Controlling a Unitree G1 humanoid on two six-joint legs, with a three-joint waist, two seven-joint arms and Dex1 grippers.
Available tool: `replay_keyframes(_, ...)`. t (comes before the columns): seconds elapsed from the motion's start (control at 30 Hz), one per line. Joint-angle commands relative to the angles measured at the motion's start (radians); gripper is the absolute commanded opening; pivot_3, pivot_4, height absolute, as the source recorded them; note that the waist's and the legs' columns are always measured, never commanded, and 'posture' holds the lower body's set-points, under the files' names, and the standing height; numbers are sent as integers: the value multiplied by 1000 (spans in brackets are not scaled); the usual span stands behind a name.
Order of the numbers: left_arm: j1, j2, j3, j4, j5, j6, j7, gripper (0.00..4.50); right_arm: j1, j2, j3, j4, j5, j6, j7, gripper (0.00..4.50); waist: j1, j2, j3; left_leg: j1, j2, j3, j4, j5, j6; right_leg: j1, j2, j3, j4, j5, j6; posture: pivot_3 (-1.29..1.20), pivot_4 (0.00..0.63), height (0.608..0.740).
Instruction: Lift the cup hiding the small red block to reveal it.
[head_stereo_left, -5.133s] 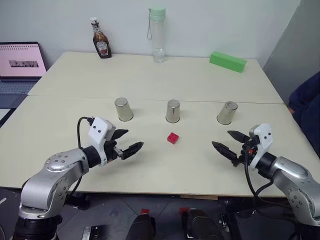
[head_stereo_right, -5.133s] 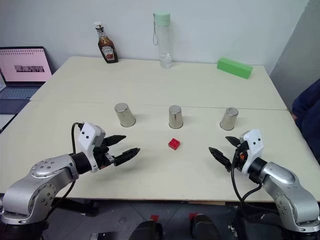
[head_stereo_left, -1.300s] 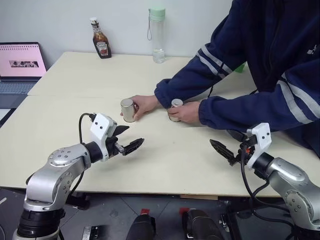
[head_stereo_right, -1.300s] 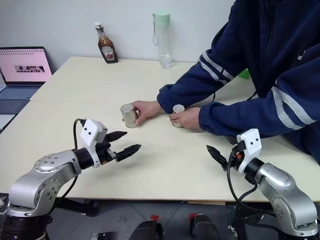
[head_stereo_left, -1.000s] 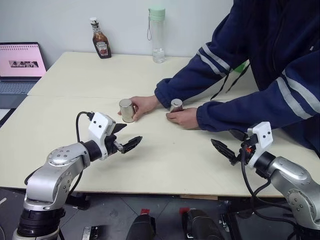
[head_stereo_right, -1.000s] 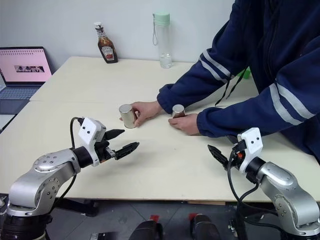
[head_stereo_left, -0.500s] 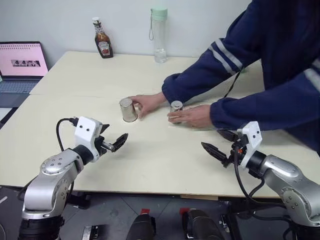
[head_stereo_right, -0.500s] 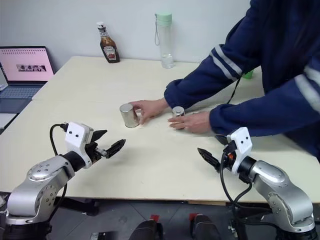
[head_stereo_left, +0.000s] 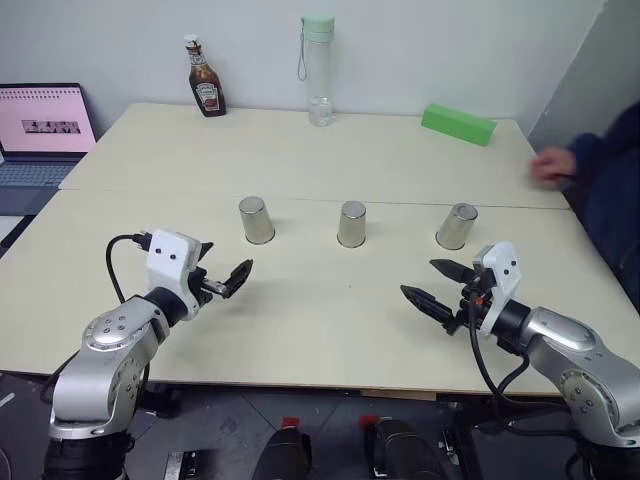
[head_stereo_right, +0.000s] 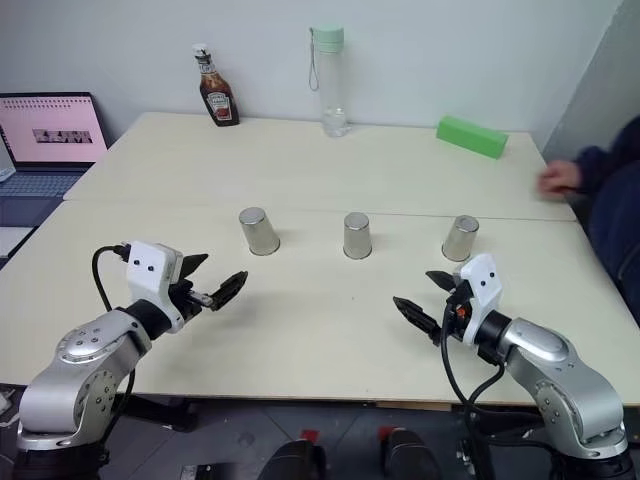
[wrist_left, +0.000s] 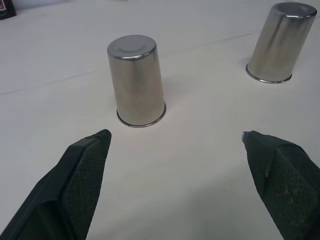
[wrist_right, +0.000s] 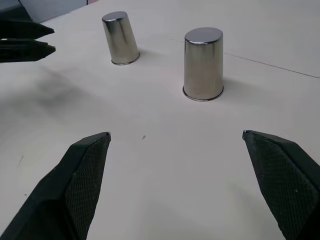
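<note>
Here, three smooth tapered steel cups (head_stereo_left: 352, 224) stand inverted on matte table (head_stereo_left: 300, 160).

No legible text anywhere, except HEINZ on the ketchup bottle (head_stereo_left: 204, 91) label.

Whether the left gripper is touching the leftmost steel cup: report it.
Apart. The left wrist view shows bare table between the open left gripper and the leftmost steel cup, jaws short of it.

I note a brown ketchup bottle (head_stereo_left: 203, 90) and a clear green-capped water bottle (head_stereo_left: 317, 70) upright along the cream table's (head_stereo_left: 300, 160) far edge, a long green block (head_stereo_left: 457, 124) far right, an open laptop (head_stereo_left: 40, 130) at left.
</note>
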Motion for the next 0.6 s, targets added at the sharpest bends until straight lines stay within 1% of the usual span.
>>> replay_keyframes(0.03,-77,-40,-25,84,69,-88,54,4464,-14,-3,6,-20,0,-22,14,4500,2,0,0,0,0,0,0,0,0,0,0,0,0,0,0,0,150,740)
replay_keyframes(0.13,-183,-121,-76,257,126,-188,90,4464,-1,3,18,-28,-10,-30,9,4500,10,-1,-1,0,-1,-1,1,0,0,1,0,-1,1,0,0,0,150,740)
replay_keyframes(0.23,-259,-173,-100,388,156,-270,94,4464,1,11,16,-35,-13,-32,-3,4500,12,-1,-1,0,-1,0,2,0,0,1,0,0,0,1,1,0,150,740)
replay_keyframes(0.43,-426,-214,-123,669,219,-415,123,4464,5,26,-1,-73,3,-15,-36,4500,16,-1,-1,-2,-1,-1,2,0,0,0,0,-1,0,1,1,0,150,740)
replay_keyframes(0.6,-521,-225,-129,858,242,-510,112,4464,18,27,-21,-109,40,14,-51,4500,15,-1,-1,-2,-1,-1,1,0,0,0,0,-1,0,1,1,0,150,740)
